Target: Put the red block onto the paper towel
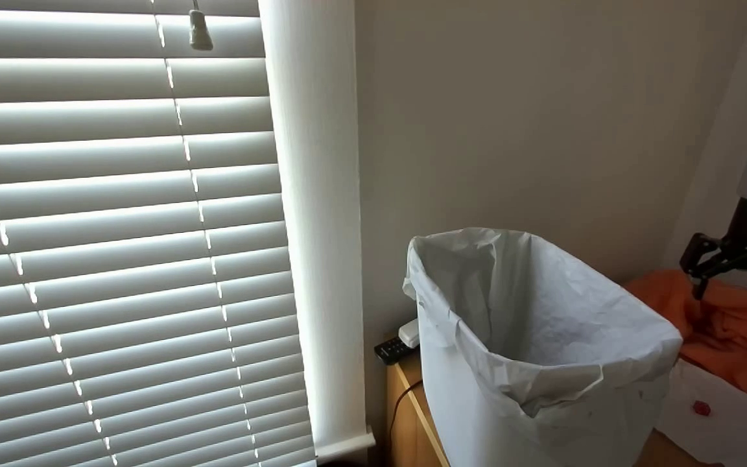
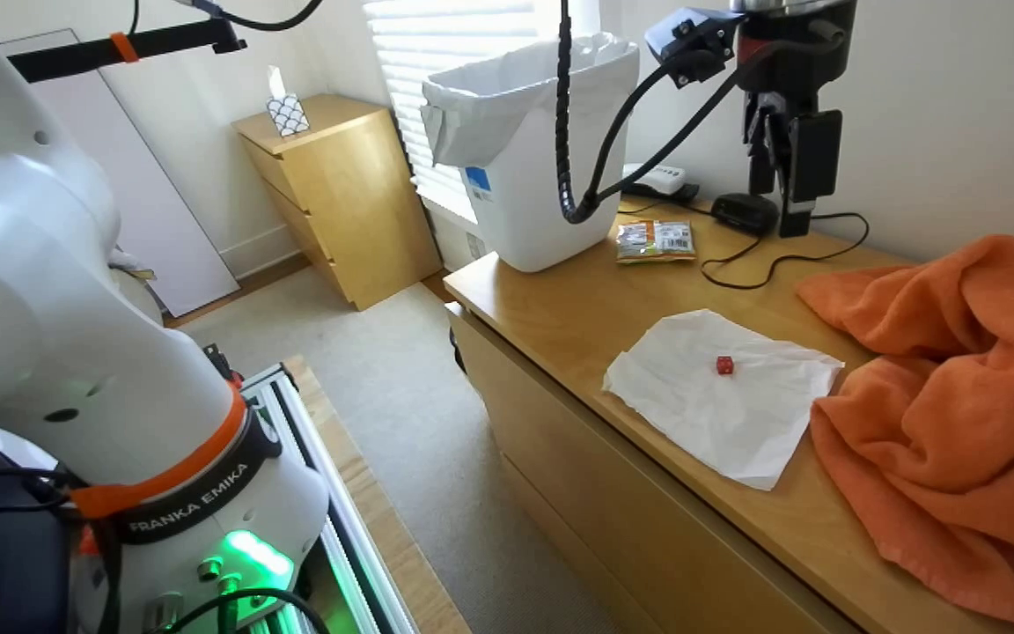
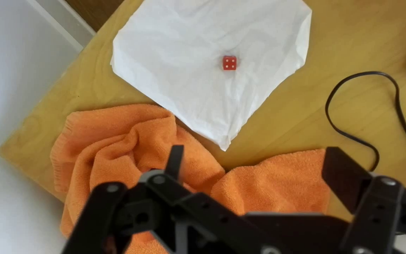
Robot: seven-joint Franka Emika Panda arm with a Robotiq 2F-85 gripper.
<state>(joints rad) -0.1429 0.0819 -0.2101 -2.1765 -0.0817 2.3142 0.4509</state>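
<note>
The red block (image 2: 724,364) is a small die with white dots. It rests on the white paper towel (image 2: 753,436) on the wooden dresser top. The wrist view shows the red block (image 3: 229,63) on the paper towel (image 3: 174,53), away from its edges. An exterior view shows the red block (image 1: 701,408) beside the bin, on the part of the paper towel (image 1: 746,425) in view there. My gripper (image 3: 254,153) is open and empty, its fingers wide apart. In an exterior view the gripper (image 2: 780,211) hangs well above the dresser, apart from the block.
A crumpled orange towel (image 2: 956,396) lies beside the paper towel, below the gripper in the wrist view. A tall white lined bin (image 2: 542,176) stands on the dresser (image 2: 560,326). A snack packet (image 2: 655,241) and a black cable (image 3: 330,102) lie near the wall.
</note>
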